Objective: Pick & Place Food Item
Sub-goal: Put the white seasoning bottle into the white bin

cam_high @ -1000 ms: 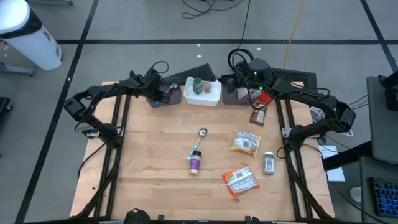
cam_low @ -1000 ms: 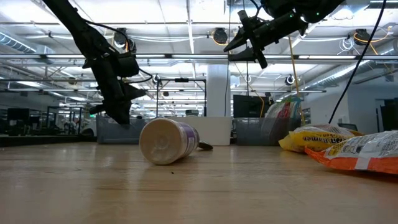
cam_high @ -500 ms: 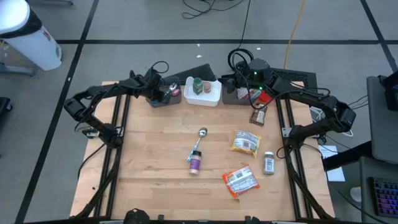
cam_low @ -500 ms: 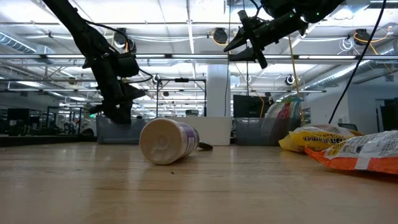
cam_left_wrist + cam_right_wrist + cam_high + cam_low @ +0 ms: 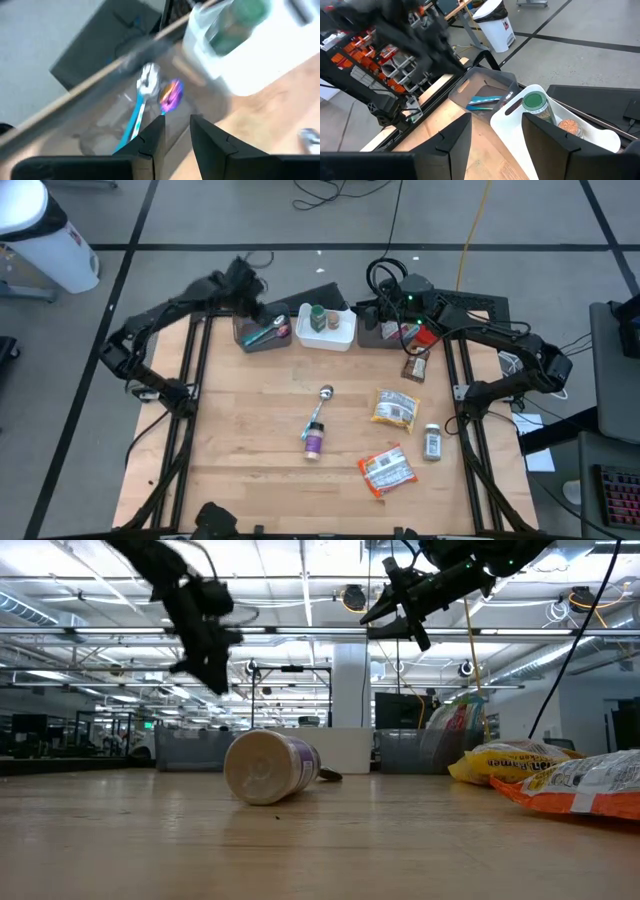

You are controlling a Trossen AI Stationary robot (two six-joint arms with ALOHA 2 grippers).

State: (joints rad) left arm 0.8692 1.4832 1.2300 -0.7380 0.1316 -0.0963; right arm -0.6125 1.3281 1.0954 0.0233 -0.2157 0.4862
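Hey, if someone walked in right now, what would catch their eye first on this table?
Probably the purple jar lying on its side mid-table, beside a metal scoop. Next, the bright snack bags toward the right. At the back, the left pincer hangs over a grey bin holding a blue utensil.

Two slender arms of dark, matte black links are being shown, each jointed with rounded elbow housings. The left arm (image 5: 150, 330) is being seen as a thin black tube ending in a blocky black left gripper (image 5: 174, 131) with two flat, squared fingers (image 5: 152, 140) of dark plastic. The right arm (image 5: 510, 345) is being seen in the same black finish, its right gripper (image 5: 490, 132) carrying two broad, smooth dark fingers (image 5: 547, 135) with bevelled edges. Thin black cables (image 5: 385, 275) are being looped beside the right arm's wrist housing, where a small green light (image 5: 408, 297) is glowing.
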